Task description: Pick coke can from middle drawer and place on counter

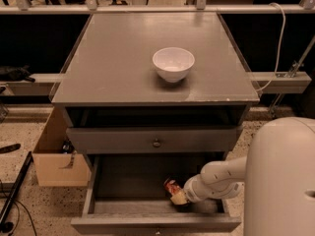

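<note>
Looking down on the cabinet from the one camera view, we find the small shiny red drink can (pixel 172 187) lying askew on the dark floor of the wide shallow grey wooden drawer (pixel 90 194). That drawer is pulled out toward us at the bottom of the cabinet. The can sits right of the middle, toward the near wall. The robot's white arm (pixel 221 173) reaches in from the right, and the gripper (pixel 184 195) at its tip is down inside the drawer, right against the can's near right end. The wrist hides the jaws, so we cannot tell whether they are wide, narrow or closed on the can.

We judge the step in hand to be securing the can before lifting it out. To do it well, we would want the grip across the can's round body, since a smooth can lying askew is likely to roll or slip. The lift should go straight up and out toward us, because the closed grey drawer front with the round metal knob (pixel 156 143) stands just above the far part. On the large flat grey wooden tabletop (pixel 113 58) above, the round white bowl (pixel 173 64) holds the middle. The surface to either side of it looks the safer place to set the can upright.
</note>
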Robot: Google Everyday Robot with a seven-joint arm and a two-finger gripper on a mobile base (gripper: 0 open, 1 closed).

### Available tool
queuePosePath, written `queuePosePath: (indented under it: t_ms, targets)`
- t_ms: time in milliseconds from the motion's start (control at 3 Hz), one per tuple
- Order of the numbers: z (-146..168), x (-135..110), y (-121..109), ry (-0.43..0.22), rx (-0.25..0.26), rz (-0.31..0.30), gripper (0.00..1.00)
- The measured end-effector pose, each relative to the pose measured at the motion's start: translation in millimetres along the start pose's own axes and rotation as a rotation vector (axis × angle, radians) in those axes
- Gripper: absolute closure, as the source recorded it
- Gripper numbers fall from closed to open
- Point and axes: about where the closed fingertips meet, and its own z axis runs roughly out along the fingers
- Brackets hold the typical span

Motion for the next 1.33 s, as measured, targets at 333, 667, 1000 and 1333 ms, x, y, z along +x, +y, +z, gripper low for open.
queuePosePath:
  t_ms: [333,667,1000,1333]
  targets:
    - [0,1,1,0.011,0.010,-0.005,1.00]
    - [-22,-1,11,0.004,0.063,-0.056,1.00]
    - [-76,10,30,-0.022,0.137,-0.123,1.00]
    - [-138,21,50,-0.064,0.194,-0.178,1.00]
